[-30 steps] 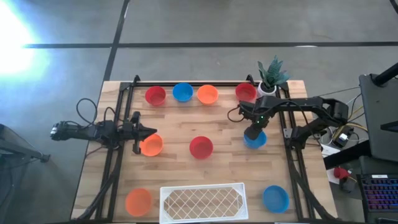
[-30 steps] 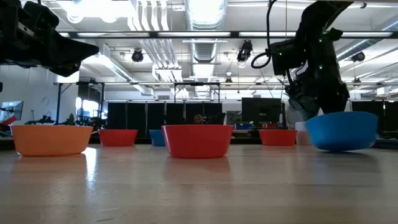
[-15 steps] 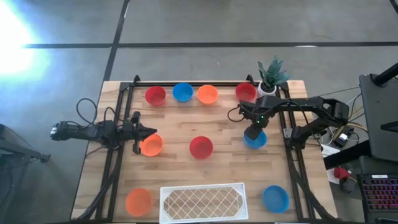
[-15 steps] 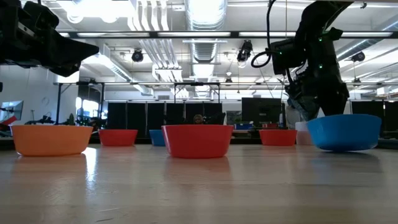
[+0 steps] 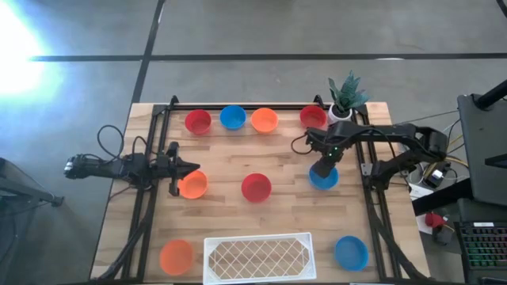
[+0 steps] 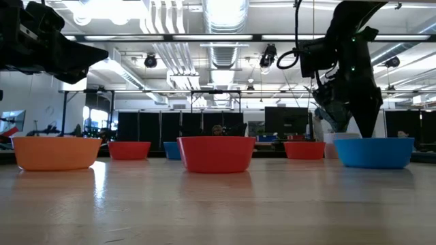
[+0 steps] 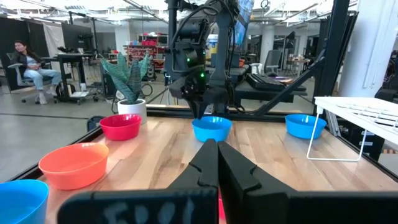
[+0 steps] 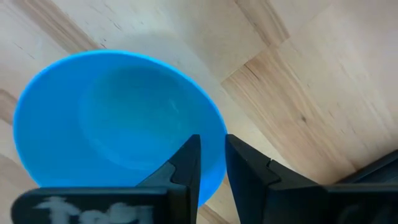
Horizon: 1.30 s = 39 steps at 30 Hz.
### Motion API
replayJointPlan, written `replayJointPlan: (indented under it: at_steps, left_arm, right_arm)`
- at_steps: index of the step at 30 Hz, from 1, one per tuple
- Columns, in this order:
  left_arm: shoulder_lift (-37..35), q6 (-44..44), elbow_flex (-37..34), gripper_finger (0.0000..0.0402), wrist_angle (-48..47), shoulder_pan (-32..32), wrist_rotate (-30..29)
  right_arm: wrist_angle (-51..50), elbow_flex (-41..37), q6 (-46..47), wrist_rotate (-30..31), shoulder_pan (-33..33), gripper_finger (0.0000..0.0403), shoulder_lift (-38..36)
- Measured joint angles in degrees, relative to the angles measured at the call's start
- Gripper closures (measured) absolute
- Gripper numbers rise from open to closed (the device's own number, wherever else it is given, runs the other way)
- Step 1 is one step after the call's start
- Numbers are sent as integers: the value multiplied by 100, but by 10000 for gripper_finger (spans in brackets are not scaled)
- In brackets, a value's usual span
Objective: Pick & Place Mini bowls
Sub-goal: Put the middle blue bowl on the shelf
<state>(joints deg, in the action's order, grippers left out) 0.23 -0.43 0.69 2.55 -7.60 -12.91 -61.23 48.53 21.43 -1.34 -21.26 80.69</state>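
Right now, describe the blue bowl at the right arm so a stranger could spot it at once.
On the wooden slatted table, look right of centre, just in front of the white-potted green plant. There sits a small glossy blue plastic bowl, flat on the wood. Unlike the other bowls, the right claw straddles its rim.

3 red bowls (image 5: 198,121), 3 orange (image 5: 264,120), 3 blue (image 5: 232,117), 1 tray (image 5: 258,258), 1 plant (image 5: 345,96)

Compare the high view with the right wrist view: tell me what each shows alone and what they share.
Only the high view shows the white lattice tray, the potted plant, the other mini bowls, and the left gripper by an orange bowl. Only the right wrist view shows the fingers straddling the rim. Both show the blue bowl on the wooden table under the right gripper.
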Motion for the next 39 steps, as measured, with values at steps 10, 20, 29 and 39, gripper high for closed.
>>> replayJointPlan:
  at_steps: [10, 20, 29, 39]
  left_arm:
    - [0, 0, 0, 402, 1, 0, -2]
    - [0, -1, 0, 402, 1, 0, 0]
    - [1, -1, 0, 402, 1, 1, -1]
    - [2, -1, 0, 402, 1, 0, -1]
  right_arm:
    - [165, -60, -14, 262, 0, 334, 44]
    - [239, -101, -98, 304, 2, 335, 41]
    - [867, -409, -158, 260, 2, 335, 37]
    - [911, -398, -194, 216, 2, 392, 34]
